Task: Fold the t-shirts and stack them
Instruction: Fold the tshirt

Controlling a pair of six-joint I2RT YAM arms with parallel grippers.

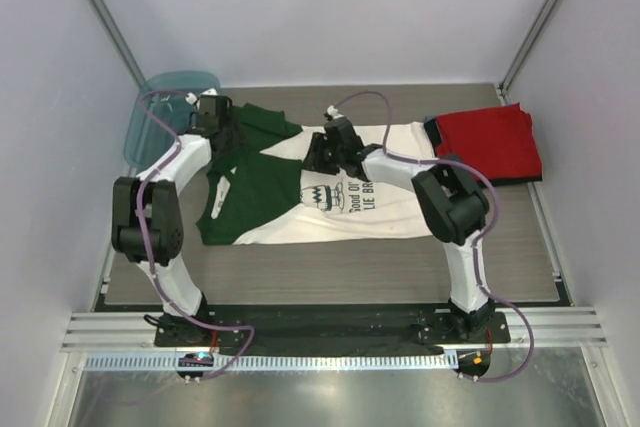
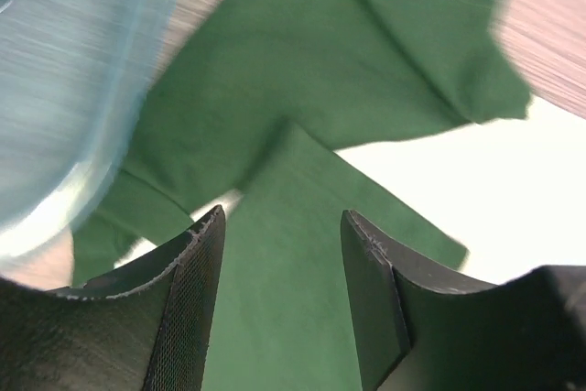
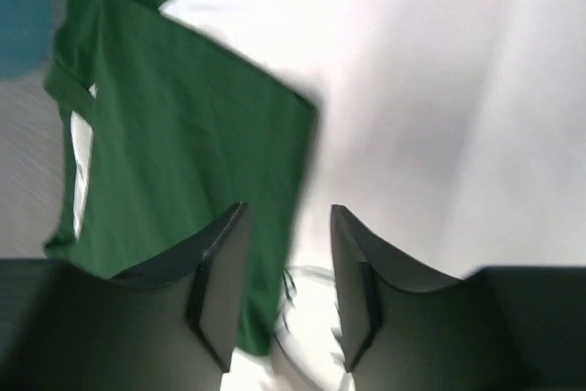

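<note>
While the white shirt (image 1: 385,209) lies spread across the middle of the desk (image 1: 330,269), folding looks only partly done: a green flap (image 1: 250,197) is turned over its left part, but the chest print is exposed and the body is at full width. Off to the right, well apart, the red shirt (image 1: 490,137) sits folded, which I take as the stack to build on.

Both arms reach over the far edge of the white shirt. Close beside the tub (image 1: 165,112), the left claw (image 1: 213,115) is over the upper sleeve. Its wrist view shows it spread, green cloth visible between the fingers and nothing pinched. Over the chest area hangs the right claw (image 1: 322,150), likewise spread, above the line where green meets white.

So the step in hand seems to be picking grasp points for a fold. Next, each claw would need to drop onto the far hem and pinch one layer cleanly. The left should keep clear of the tub wall, then both should carry the edge together to keep the fold straight.
</note>
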